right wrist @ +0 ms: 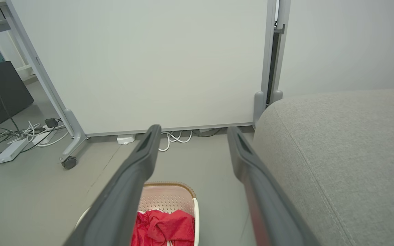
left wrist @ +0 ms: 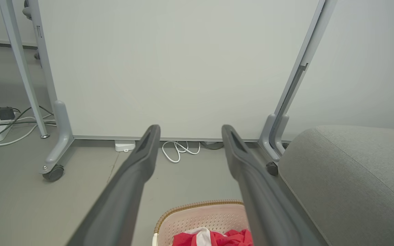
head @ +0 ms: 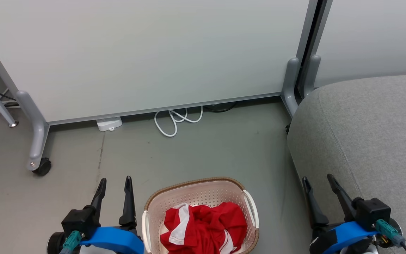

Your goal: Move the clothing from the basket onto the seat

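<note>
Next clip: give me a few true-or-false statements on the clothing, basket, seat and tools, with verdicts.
1. The red clothing lies in the basket. True.
2. The left tool is shut on the clothing. False: it is open, holding nothing, beside the basket.
3. The seat is on the robot's right of the basket. True.
4. The basket stands on the seat. False: it stands on the floor.
5. The right tool is open. True.

Crumpled bright red fabric clothing with white stripes (head: 206,225) is heaped inside a cream-white perforated plastic basket with a brown woven-look rim (head: 196,195), which is stood upright on the floor (head: 196,155). A large grey woven-fabric upholstered seat with rounded edges (head: 372,134) is placed near the basket's right side, apart from it.
</note>
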